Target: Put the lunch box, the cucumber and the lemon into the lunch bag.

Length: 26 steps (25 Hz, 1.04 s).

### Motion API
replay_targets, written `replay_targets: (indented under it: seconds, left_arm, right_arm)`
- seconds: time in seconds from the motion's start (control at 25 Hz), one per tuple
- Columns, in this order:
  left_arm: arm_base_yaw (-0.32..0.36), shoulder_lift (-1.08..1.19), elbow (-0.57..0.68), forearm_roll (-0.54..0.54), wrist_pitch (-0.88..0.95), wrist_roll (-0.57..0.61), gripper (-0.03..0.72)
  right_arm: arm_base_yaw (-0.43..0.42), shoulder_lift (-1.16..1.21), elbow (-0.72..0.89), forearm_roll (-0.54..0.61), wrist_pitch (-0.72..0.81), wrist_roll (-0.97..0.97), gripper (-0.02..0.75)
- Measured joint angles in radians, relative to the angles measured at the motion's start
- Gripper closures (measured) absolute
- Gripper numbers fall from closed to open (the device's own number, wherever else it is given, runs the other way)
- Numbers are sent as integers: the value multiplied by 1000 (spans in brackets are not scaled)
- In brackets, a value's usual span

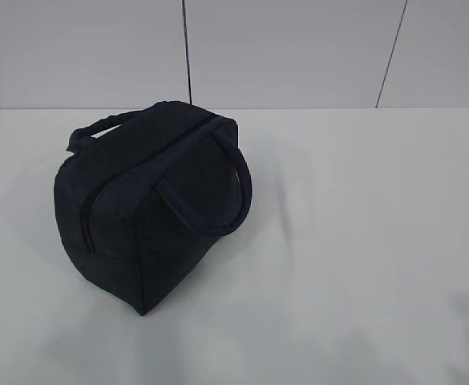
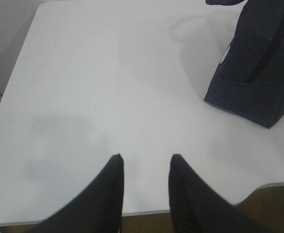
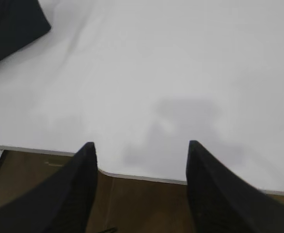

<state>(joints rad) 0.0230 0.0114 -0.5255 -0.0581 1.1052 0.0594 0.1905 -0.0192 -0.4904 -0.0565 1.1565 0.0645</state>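
The dark navy lunch bag stands on the white table, left of centre, its top zipper closed and both loop handles splayed out to the sides. The left wrist view catches its lower corner at the upper right, and the right wrist view a corner at the upper left. My left gripper hovers open over the table's near edge, with nothing between its fingers. My right gripper is open wider, also empty, above the near edge. The lunch box, cucumber and lemon are out of view. Neither arm appears in the exterior view.
A pale panelled wall runs behind the table. The table's front edge and brown floor show below both grippers. Bare table surface lies right of the bag.
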Motion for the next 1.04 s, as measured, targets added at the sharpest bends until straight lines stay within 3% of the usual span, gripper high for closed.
replay_targets:
  seconds: [0.16,1.04]
  left_arm:
    - [0,0,0,-2,0,0,463]
    - [0,0,0,-2,0,-1,463]
  right_arm:
    - [-59,0,0,0,-2,0,302]
    - [-61,0,0,2,-2,0,302]
